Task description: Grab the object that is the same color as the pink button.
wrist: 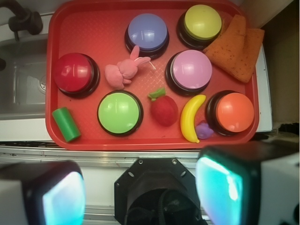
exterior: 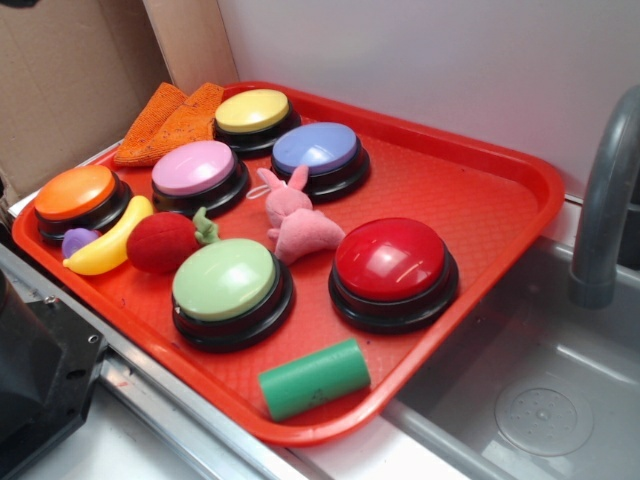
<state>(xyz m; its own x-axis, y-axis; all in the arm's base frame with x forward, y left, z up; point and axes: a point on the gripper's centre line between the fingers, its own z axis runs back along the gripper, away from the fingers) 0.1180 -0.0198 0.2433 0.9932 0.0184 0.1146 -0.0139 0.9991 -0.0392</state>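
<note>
Green cylinder (wrist: 66,123): laid at the left front corner of the red tray (wrist: 93,23), apart from everything else.
Red button (wrist: 74,72): set at the left side, just beside the bunny.
Bunny (wrist: 123,71): the pink plush toy is seen lying on its side on the tray floor, between the red button and the pink button (wrist: 190,70), with the blue button (wrist: 147,32) just behind it and the green button (wrist: 119,112) in front; nothing is touching it from above.
Strawberry (wrist: 164,109): placed right of the green button, beside the banana (wrist: 191,117); its red colour rules it out.
Orange button (wrist: 233,112): set at the right front; an orange cloth (wrist: 236,46) lies behind it.
End effector (wrist: 140,190): held high above the near edge of the tray, its two pads spread wide and nothing between them.
Progress: nothing is judged done yet; the approach over the bunny, the descent and the closing are all left.
</note>
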